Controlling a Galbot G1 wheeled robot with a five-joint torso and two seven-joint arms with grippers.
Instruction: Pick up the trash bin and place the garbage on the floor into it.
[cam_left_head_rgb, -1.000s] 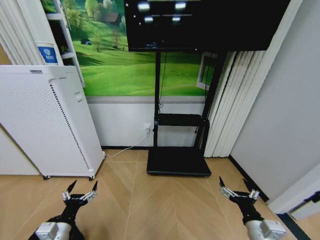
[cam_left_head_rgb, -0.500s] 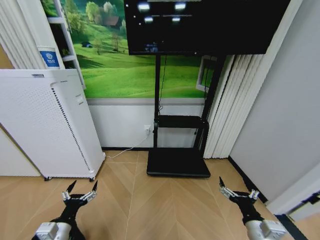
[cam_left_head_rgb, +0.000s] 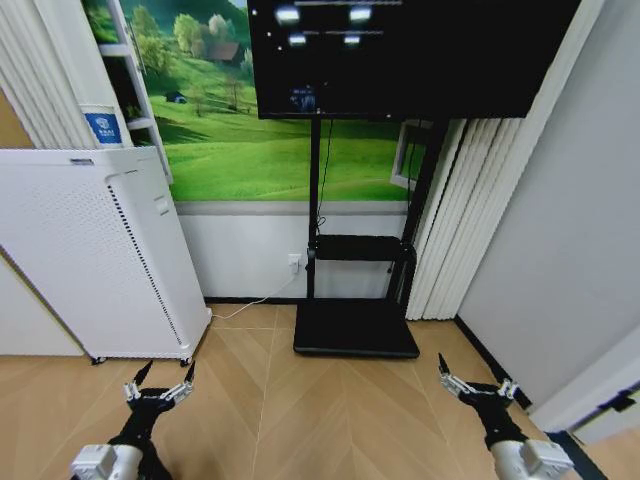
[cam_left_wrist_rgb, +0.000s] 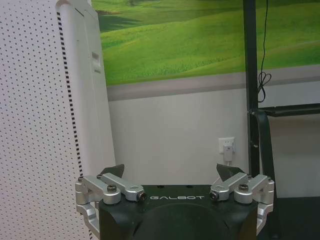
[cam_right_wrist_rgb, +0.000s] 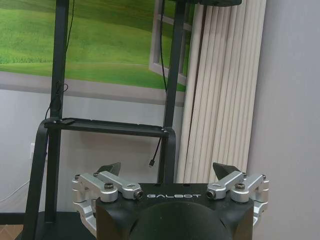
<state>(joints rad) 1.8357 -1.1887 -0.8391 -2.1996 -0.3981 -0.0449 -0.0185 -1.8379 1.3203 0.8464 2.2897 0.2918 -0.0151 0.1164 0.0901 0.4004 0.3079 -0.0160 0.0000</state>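
Wooden floor (cam_left_head_rgb: 330, 400) lies beneath both end effectors, jaws spread wide.

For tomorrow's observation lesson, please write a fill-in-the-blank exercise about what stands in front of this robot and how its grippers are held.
1. The left gripper and the right gripper both have their fingers ____.
2. The white perforated appliance stands on the robot's ____ side.
3. The black screen is mounted on a ____ stand.
4. The floor is made of ____.

Missing words: open; left; black; wood
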